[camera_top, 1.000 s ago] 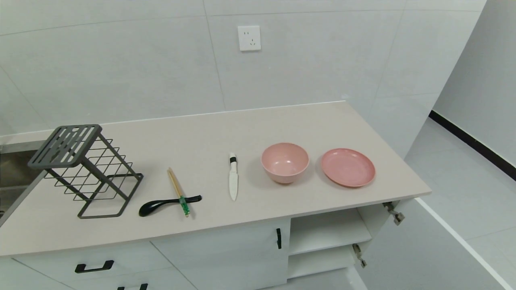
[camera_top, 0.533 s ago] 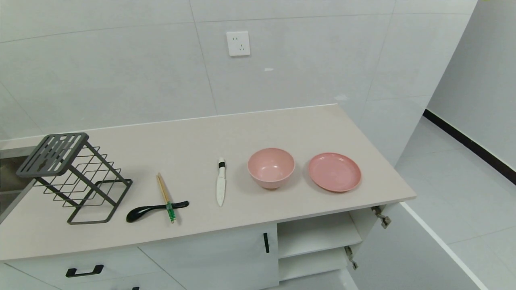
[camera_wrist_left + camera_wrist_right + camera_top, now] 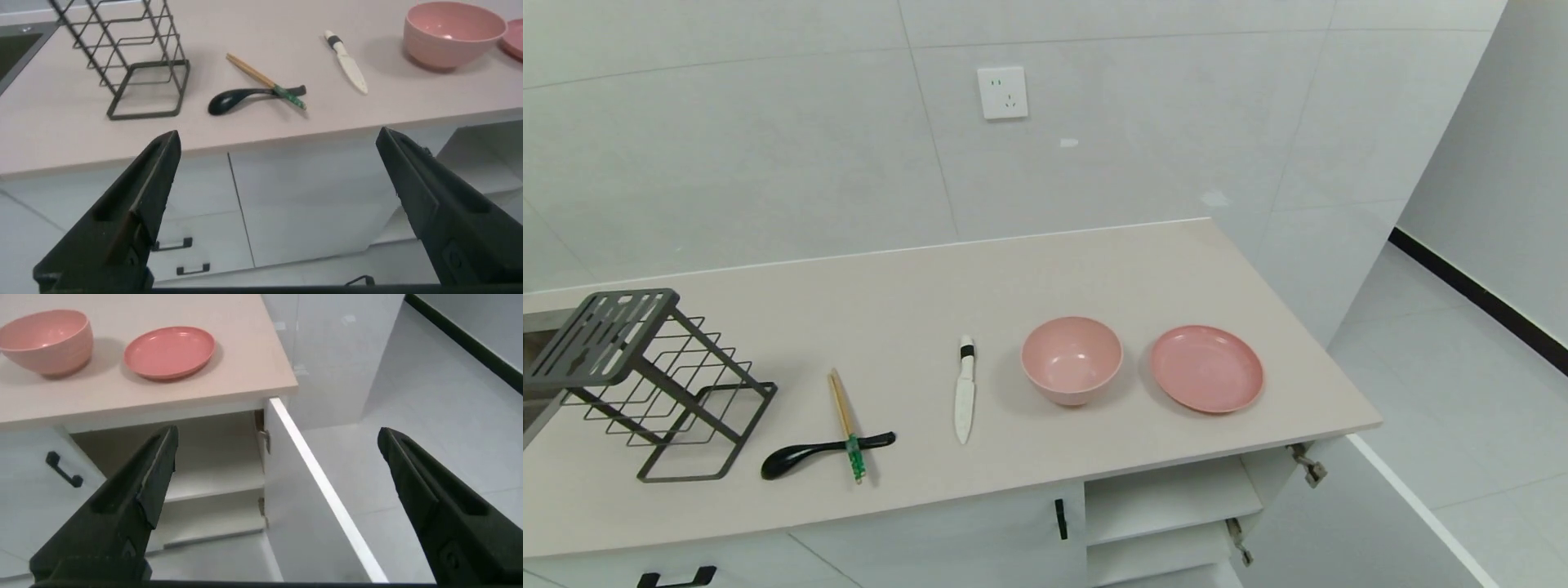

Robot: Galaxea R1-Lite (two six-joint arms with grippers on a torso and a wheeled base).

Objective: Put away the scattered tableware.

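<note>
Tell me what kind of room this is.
Most likely a kitchen: a long countertop sits over white cabinets against a tiled wall. Tableware is laid out on it, including a pink bowl, a pink plate and a wire rack.

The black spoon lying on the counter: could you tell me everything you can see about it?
The black spoon looks glossy, perhaps plastic or lacquer, with a deep oval bowl and a short, slightly curved handle. It lies flat near the front edge of the beige countertop, bowl end toward the dark wire rack but apart from it. A pair of wooden chopsticks with green ends crosses its handle, seemingly on top.
</note>
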